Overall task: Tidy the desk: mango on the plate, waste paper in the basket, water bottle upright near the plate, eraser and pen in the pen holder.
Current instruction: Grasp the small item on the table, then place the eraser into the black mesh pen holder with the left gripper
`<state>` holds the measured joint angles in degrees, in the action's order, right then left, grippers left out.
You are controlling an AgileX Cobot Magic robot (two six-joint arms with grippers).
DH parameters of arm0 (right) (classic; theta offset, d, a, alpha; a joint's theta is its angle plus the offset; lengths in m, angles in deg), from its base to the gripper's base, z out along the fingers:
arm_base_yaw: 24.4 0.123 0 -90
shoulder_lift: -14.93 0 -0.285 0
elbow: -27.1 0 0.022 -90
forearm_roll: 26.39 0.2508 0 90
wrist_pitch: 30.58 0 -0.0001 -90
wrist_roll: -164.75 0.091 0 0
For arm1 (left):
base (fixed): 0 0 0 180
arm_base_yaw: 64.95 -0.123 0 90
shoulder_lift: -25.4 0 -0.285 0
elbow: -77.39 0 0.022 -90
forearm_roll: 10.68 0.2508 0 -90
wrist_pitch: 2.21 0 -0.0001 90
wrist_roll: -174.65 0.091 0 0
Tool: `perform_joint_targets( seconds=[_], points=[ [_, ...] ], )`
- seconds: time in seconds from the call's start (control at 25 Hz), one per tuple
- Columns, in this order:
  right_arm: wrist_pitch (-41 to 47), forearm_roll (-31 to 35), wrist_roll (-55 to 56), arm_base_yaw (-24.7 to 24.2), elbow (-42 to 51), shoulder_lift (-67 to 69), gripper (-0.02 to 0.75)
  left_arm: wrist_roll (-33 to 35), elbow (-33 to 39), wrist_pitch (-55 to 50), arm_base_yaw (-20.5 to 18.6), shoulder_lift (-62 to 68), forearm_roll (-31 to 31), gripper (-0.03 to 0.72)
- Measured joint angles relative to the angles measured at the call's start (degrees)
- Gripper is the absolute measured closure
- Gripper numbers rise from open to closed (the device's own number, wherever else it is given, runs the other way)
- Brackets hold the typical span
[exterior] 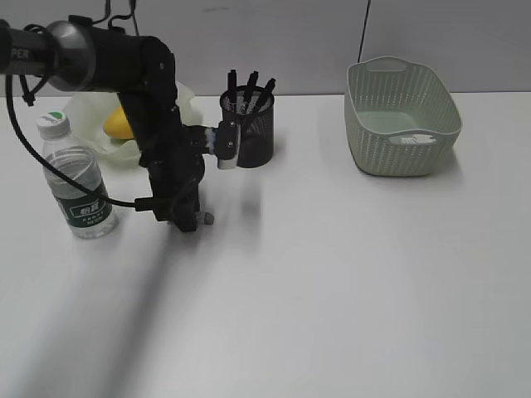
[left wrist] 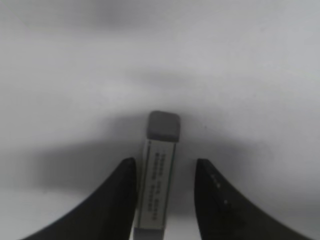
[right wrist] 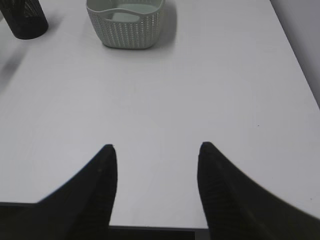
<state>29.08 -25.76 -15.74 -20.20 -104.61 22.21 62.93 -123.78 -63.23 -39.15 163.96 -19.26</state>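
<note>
water bottle (exterior: 76, 178): far left of the desk (exterior: 332, 282), upright, clear plastic, dark green label, white cap with green top. stands just in front of the plate.

plate (exterior: 187, 104): pale green, ruffled rim, behind the bottle and mostly hidden by the arm. mango (exterior: 118, 123) lies on it, yellow-orange, only partly visible.

left gripper (left wrist: 165, 197): pointed down at the desk beside the bottle, black fingers (left wrist: 117, 200) part open. eraser (left wrist: 161, 175) lies between them, a long white-sleeved block with grey ends and small printed text. the left finger looks to be at the eraser's edge; a gap shows on the right side. whether it is truly gripped cannot be told. in the exterior view the eraser's grey end (exterior: 208, 218) shows at the gripper's foot on the tabletop.

pen holder (exterior: 247, 128): black wire mesh, upright, right of the plate, just behind the left arm. dark pens (exterior: 251, 86) stand in it, tips above the rim.

basket (exterior: 401, 117): sage green, woven-look sides, cut-out handles, far right at the back of the desk, well apart from the holder. a white scrap, the waste paper (exterior: 412, 140), shows through the near handle.

right gripper (right wrist: 156, 192): seen only from its wrist camera, above bare desk near the front edge, fingers spread apart, nothing between them.
</note>
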Motion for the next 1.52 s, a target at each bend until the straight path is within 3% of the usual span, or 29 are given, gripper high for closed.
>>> perform_joint_targets(
  seconds=[0.56,0.8,1.08,1.32,1.52],
  points=[
    [0.1,0.0,0.0,0.0,0.0,0.0,0.321,0.3,-0.1,0.5,0.0,0.6,-0.2,0.447],
    [0.1,0.0,0.0,0.0,0.0,0.0,0.321,0.3,-0.1,1.1,0.0,0.6,0.0,0.530],
    [0.0,0.0,0.0,0.0,0.0,0.0,0.321,0.2,-0.1,0.7,0.1,0.6,0.2,0.531],
    [0.0,0.0,0.0,0.0,0.0,0.0,0.321,-4.8,0.1,-4.4,0.7,-1.9,-0.4,0.531],
    [0.0,0.0,0.0,0.0,0.0,0.0,0.321,-15.2,0.1,-4.2,1.6,-5.4,-0.4,0.531]
  ],
)
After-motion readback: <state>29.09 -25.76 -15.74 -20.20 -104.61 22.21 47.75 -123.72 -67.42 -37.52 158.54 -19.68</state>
